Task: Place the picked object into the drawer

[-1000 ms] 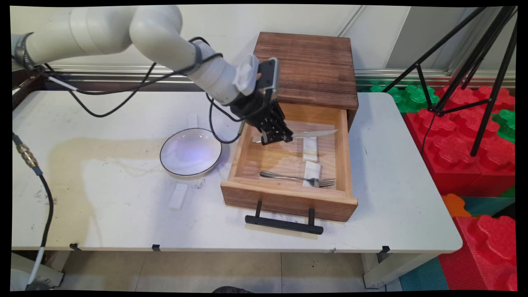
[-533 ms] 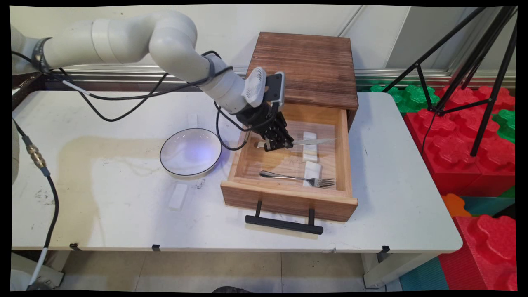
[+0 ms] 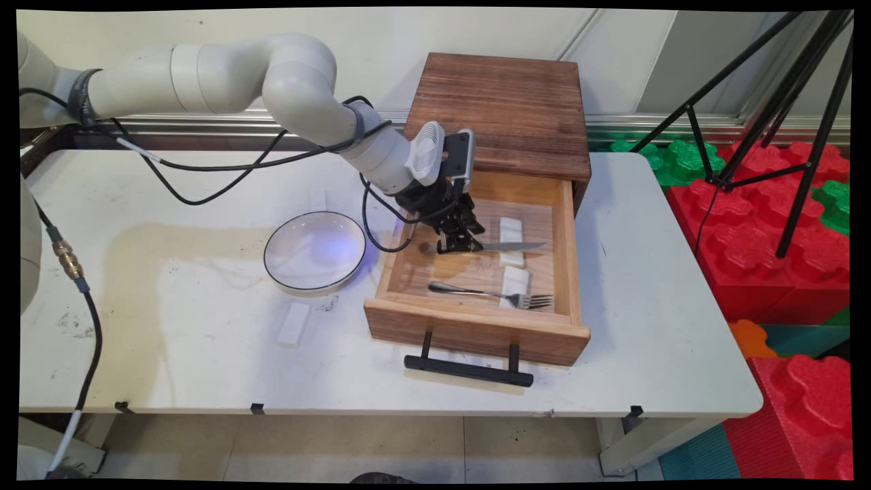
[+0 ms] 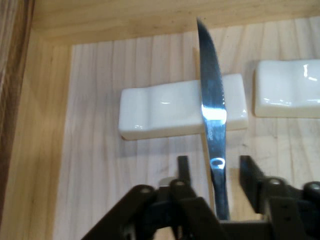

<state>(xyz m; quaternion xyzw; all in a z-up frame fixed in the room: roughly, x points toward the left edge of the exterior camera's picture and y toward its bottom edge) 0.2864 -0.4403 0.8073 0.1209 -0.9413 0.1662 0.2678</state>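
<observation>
On the table, left: a white plate point(image 3: 314, 250) with a dark rim, and a small white block point(image 3: 294, 324) at its 7 o'clock, both on the table point(image 3: 170, 367).
Arm: reaches in from 10 o'clock, its wrist over the drawer's left wall.
Drawer: pulled open from a dark wooden cabinet point(image 3: 510, 109); its front rim point(image 3: 476, 325) and black handle point(image 3: 468, 371) face 6 o'clock.
Gripper point(image 3: 457, 246): low inside the drawer, at about 10 o'clock from the drawer's middle.
Jaws: in the hand view the fingers point(image 4: 183, 167) stand wide open, with wood showing between each one and the knife. They straddle it and do not look clamped on it.
Knife point(image 3: 507, 246): runs from the gripper toward 3 o'clock. Its blade point(image 4: 212, 100) crosses a white rest point(image 4: 165, 110) and appears to lie on it. The handle end shows to the left of the fingers.
Second rest point(image 3: 515, 278): at 6 o'clock from the first, with the neck of a fork point(image 3: 490, 295) on it. The fork is well apart from the knife.
Handling, as a judgement: the blade is thin and slick and balanced on a narrow rest, so any sideways brush from a finger could roll it off. Keeping the fingers evenly clear on both sides looks safest.
Right of the table: a black tripod point(image 3: 782, 102) over red and green foam blocks point(image 3: 782, 224).
</observation>
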